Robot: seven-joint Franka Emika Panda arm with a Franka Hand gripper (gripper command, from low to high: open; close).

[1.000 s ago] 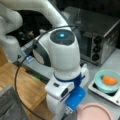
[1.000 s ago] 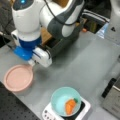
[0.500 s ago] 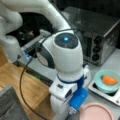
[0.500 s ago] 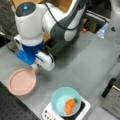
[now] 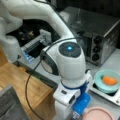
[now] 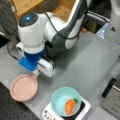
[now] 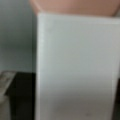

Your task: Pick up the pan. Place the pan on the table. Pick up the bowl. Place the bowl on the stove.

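The salmon-pink pan point(image 6: 23, 88) is held over the grey table point(image 6: 82, 57) at a front view's bottom left, and its rim shows in a front view point(image 5: 98, 113). My gripper point(image 6: 35, 73) reaches down onto its short white handle point(image 7: 75, 70), which fills the wrist view with the pink pan above it. The pan has moved along with the gripper, so the gripper is shut on it; the fingers themselves are hidden. The teal bowl point(image 6: 58, 102) sits on the stove point(image 6: 83, 110) with an orange carrot point(image 6: 70, 105) inside; the bowl point(image 5: 110, 87) also shows in a front view.
A silver toaster oven point(image 5: 100, 32) stands behind the stove. A light-brown wooden counter point(image 5: 25, 85) lies beside the table. The arm's white body point(image 6: 32, 32) hangs over the table's left part, and a black cable point(image 5: 30, 82) trails from it.
The arm has come lower and the pan has shifted with it toward the bottom of both front views. The bowl and stove have not moved.
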